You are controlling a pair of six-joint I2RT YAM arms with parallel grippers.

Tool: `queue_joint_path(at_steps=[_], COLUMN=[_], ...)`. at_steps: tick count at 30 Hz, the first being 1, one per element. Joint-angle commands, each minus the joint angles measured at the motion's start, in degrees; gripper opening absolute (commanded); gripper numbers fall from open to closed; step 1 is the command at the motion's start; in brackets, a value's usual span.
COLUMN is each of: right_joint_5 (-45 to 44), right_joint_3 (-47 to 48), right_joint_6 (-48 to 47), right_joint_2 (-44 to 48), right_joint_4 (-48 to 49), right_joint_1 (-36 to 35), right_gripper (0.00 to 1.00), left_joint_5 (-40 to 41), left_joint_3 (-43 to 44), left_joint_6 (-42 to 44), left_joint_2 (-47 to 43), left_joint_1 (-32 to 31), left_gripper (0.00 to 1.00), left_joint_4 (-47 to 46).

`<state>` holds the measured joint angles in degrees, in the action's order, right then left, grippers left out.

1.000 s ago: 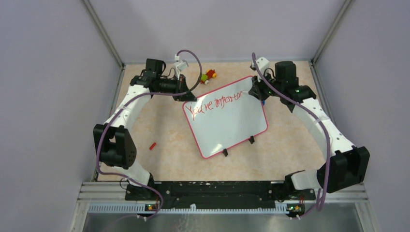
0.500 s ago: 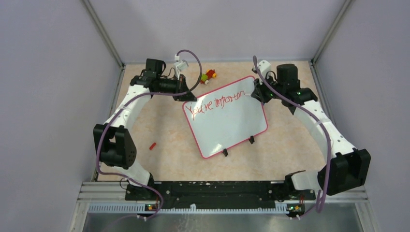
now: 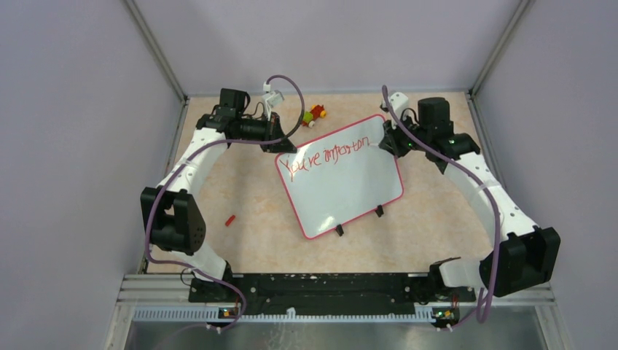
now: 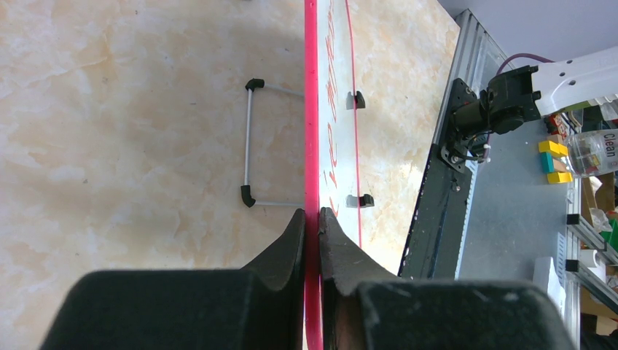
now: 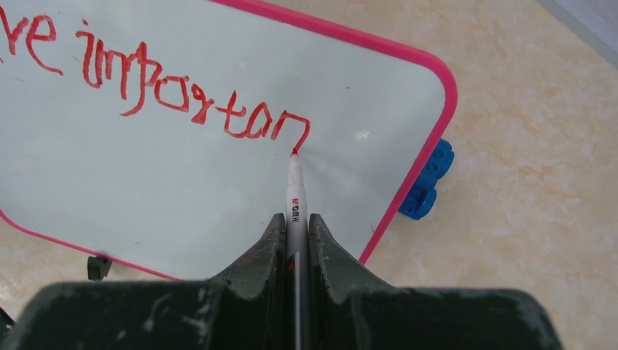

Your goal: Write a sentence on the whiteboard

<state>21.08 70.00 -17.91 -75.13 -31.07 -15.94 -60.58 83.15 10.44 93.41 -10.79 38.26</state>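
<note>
Right wrist: marker [image 5: 294,197] clamped in right gripper [image 5: 295,220], tip at sentence [image 5: 178,98] end; left gripper [image 4: 312,216] clenched on whiteboard [image 4: 312,109] rim

The whiteboard [image 3: 342,193] sits askew mid-table [image 3: 255,240], with the sentence [image 3: 324,157] along its far edge, a marker [image 5: 295,197] tip touching the sentence's end, and two clips [image 3: 339,230] on its near edge. A toy [image 3: 315,114] lies behind it by the table's far edge. A block [image 5: 428,181] is tucked at the board's far right corner, and a small loose piece [image 3: 230,219] lies toward the table's left edge.
</note>
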Motion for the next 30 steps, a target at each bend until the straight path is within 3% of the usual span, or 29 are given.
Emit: queue_joint_path(at_steps=[1, 16, 30], right_joint_5=[0.3, -1.4, -1.0], right_joint_3=[4.8, 4.5, 4.3], right_joint_6=[0.2, 0.0, -1.4], right_joint_2=[0.9, -1.8, -1.7], right_joint_4=[1.5, 3.4, 2.4], right_joint_1=[0.5, 0.7, 5.1], right_gripper=[0.00, 0.00, 0.00], left_joint_5=[-1.0, -0.7, -0.9], left_joint_3=[1.0, 1.0, 0.9], left_joint_6=[0.8, 0.9, 0.7], left_joint_2=[0.3, 0.2, 0.6], left_joint_1=[-1.0, -1.0, -1.0], left_gripper=[0.00, 0.00, 0.00], left_joint_4=[0.5, 0.4, 0.3])
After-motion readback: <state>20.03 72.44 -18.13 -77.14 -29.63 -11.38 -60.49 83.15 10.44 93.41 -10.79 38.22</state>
